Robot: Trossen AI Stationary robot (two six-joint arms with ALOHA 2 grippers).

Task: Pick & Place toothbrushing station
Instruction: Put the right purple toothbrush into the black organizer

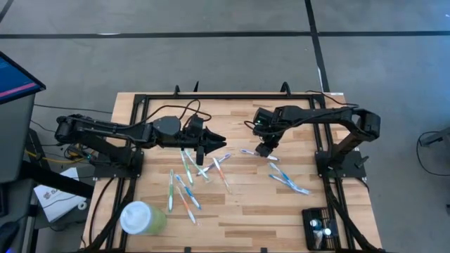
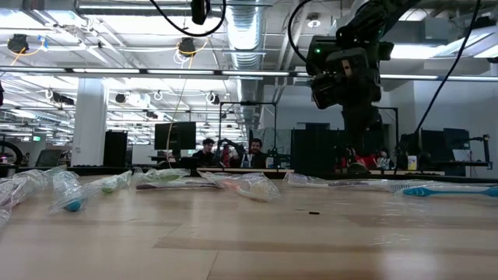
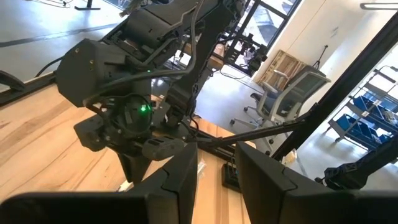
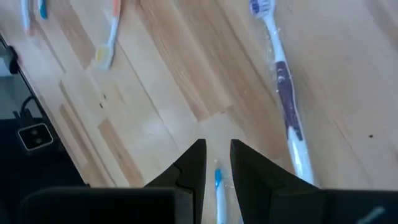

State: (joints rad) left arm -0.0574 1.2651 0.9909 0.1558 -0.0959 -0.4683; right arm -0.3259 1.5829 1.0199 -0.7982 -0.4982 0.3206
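Note:
The toothbrushing station [image 1: 320,228], a small black holder, stands at the table's near right corner, away from both arms. Several wrapped toothbrushes [image 1: 186,176] lie flat on the wooden table. My right gripper [image 4: 217,165] slants down over the table's middle [image 1: 266,150], part open and empty above a blue-handled toothbrush. A purple-handled toothbrush [image 4: 283,87] lies just beside it. My left gripper [image 3: 217,180] hangs high over the middle [image 1: 221,139], pointing level at the right arm. A narrow gap shows between its fingers, with nothing in it. My right gripper is over a blue-handled toothbrush in clear wrap [image 4: 217,186], with nothing between its two fingers. The fingers come slanting from above. The brush shows only in the slot between them and lies on the table beyond them.
A pale green cup with a white lid [image 1: 140,218] stands at the near left. More toothbrushes [image 1: 288,179] lie near the right arm's base. Black frame rails [image 1: 140,133] run along the table's sides. Bare wood lies between the right-hand toothbrushes and the holder.

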